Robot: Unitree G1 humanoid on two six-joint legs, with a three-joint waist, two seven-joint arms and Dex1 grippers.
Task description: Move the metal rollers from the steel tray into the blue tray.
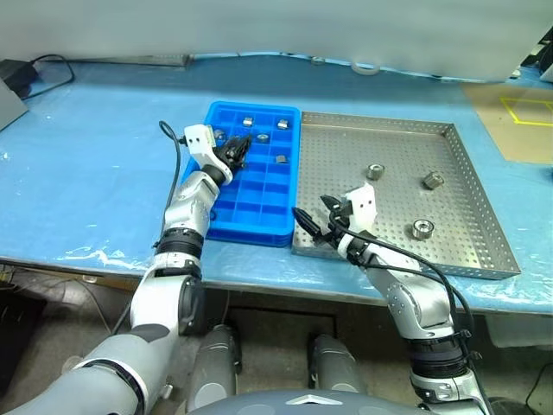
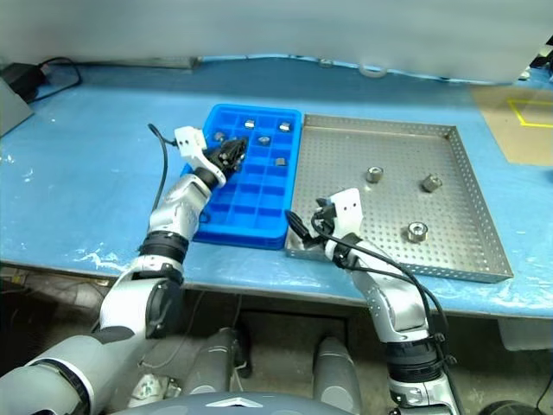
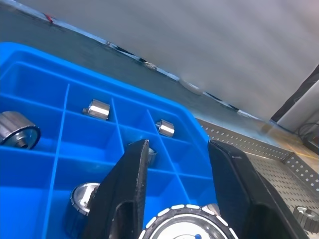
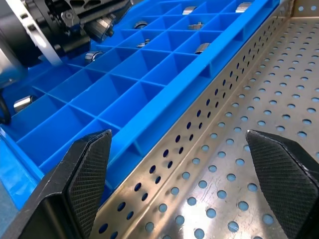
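Note:
The blue tray (image 1: 251,206) lies left of the steel tray (image 1: 390,138), their long sides touching. Several metal rollers (image 1: 263,138) sit in the blue tray's far compartments. Three rollers (image 1: 374,171) lie on the steel tray's perforated floor, toward its right half. My left gripper (image 1: 238,151) hovers over the blue tray's left-middle compartments, shut on a roller (image 4: 103,26) that also shows between its fingers (image 3: 130,189) in the left wrist view. My right gripper (image 1: 313,212) stands open and empty over the steel tray's near left corner, close to the blue tray's wall (image 4: 164,99).
Both trays rest on a table with a blue cover (image 1: 95,173). A black cable and a dark device (image 1: 15,76) lie at the far left. A brown board with yellow marking (image 1: 518,117) lies at the far right. The table's front edge runs just under the trays.

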